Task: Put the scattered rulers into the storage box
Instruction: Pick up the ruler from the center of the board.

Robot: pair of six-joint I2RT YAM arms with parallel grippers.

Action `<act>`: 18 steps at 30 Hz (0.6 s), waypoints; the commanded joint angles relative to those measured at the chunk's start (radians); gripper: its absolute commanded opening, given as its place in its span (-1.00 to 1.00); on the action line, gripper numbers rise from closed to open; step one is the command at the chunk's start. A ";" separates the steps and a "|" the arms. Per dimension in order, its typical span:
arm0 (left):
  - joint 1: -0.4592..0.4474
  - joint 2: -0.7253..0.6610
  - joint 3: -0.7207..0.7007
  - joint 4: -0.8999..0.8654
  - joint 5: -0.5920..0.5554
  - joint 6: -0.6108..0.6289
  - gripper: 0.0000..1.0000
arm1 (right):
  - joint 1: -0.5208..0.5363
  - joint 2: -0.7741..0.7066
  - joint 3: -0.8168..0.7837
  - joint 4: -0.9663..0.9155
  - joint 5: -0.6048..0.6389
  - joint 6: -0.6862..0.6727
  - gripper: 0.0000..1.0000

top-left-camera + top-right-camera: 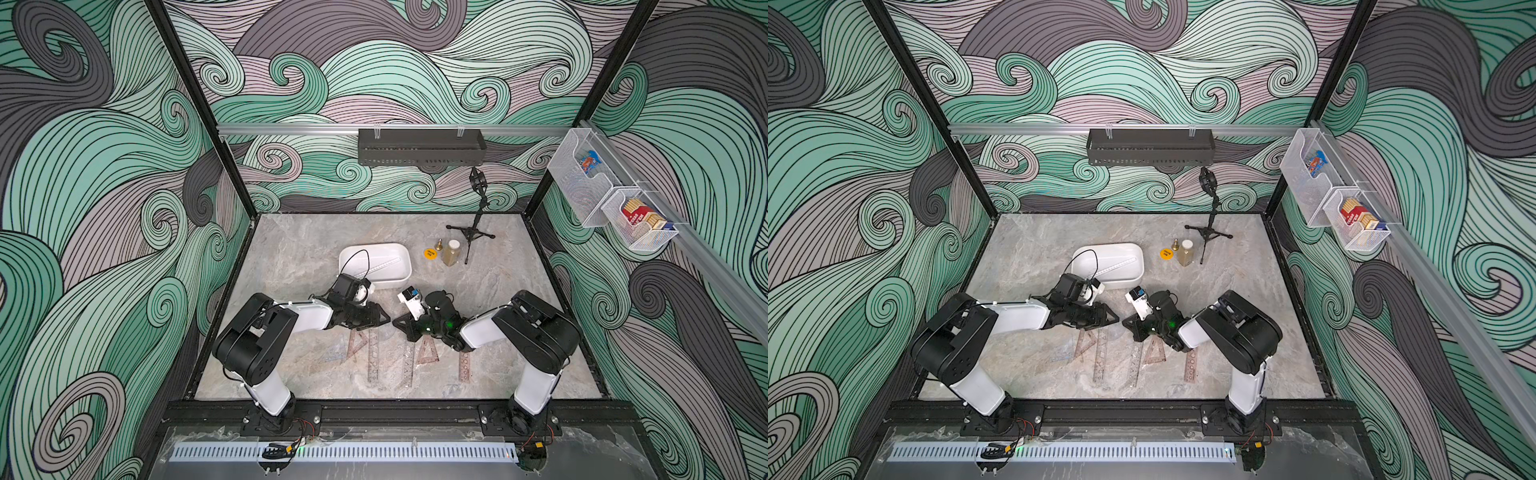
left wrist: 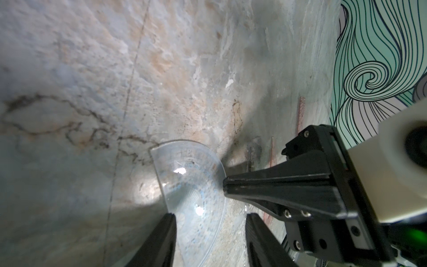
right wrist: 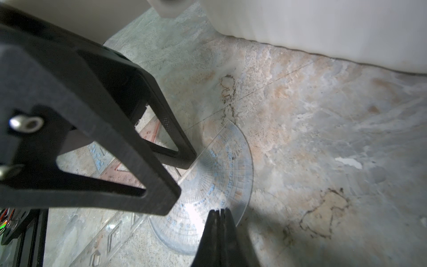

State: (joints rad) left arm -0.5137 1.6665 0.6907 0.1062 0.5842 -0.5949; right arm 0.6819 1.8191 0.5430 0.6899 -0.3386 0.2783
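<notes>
A clear half-round protractor (image 2: 191, 185) (image 3: 221, 171) lies on the marble table between my two grippers. My left gripper (image 2: 210, 216) (image 1: 384, 320) is open, its fingers standing on either side of the protractor without clamping it. My right gripper (image 3: 219, 210) (image 2: 225, 185) (image 1: 397, 323) is shut, its tip at the protractor's curved edge. Several more rulers lie nearer the front: a pinkish triangle (image 1: 356, 343), straight strips (image 1: 373, 357) (image 1: 409, 365) (image 1: 464, 365) and another triangle (image 1: 428, 351). The white storage box (image 1: 390, 282) (image 1: 1125, 282) (image 3: 323, 34) stands just behind the grippers with one clear ruler (image 1: 382, 266) inside.
To the right of the box stand a jar (image 1: 451, 252), a yellow disc (image 1: 430, 253), a small brass piece (image 1: 437, 243) and a black tripod stand (image 1: 473, 232). A dark perforated tray (image 1: 422, 147) hangs on the back wall. Wire baskets (image 1: 582, 183) hang on the right wall.
</notes>
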 commanded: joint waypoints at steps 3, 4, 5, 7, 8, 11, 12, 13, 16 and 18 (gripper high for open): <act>-0.013 0.018 -0.005 -0.025 -0.005 -0.003 0.07 | -0.007 0.042 -0.041 -0.158 0.067 0.016 -1.00; -0.013 0.009 -0.001 -0.033 -0.014 -0.001 0.06 | -0.007 0.040 -0.041 -0.160 0.070 0.014 -1.00; -0.013 -0.006 0.001 -0.039 -0.022 0.001 0.07 | -0.007 0.039 -0.043 -0.161 0.073 0.014 -1.00; -0.012 -0.031 0.017 -0.067 -0.046 0.010 0.07 | -0.007 0.039 -0.045 -0.162 0.073 0.018 -1.00; -0.011 -0.041 0.026 -0.078 -0.056 0.014 0.07 | -0.007 0.039 -0.044 -0.163 0.072 0.017 -1.00; -0.011 -0.063 0.041 -0.092 -0.068 0.012 0.07 | -0.007 0.040 -0.044 -0.165 0.073 0.018 -1.00; -0.012 -0.064 0.043 -0.092 -0.069 0.012 0.07 | -0.007 0.039 -0.044 -0.165 0.075 0.018 -1.00; -0.011 -0.062 0.042 -0.091 -0.067 0.010 0.07 | -0.006 0.039 -0.044 -0.166 0.076 0.019 -1.00; -0.012 -0.040 0.038 -0.086 -0.065 0.009 0.07 | -0.007 0.039 -0.045 -0.171 0.078 0.019 -1.00; -0.012 -0.023 0.029 -0.070 -0.052 0.003 0.07 | -0.007 0.039 -0.049 -0.170 0.078 0.019 -1.00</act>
State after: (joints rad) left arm -0.5179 1.6276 0.6994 0.0456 0.5320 -0.5941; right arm 0.6823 1.8191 0.5404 0.6930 -0.3340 0.2951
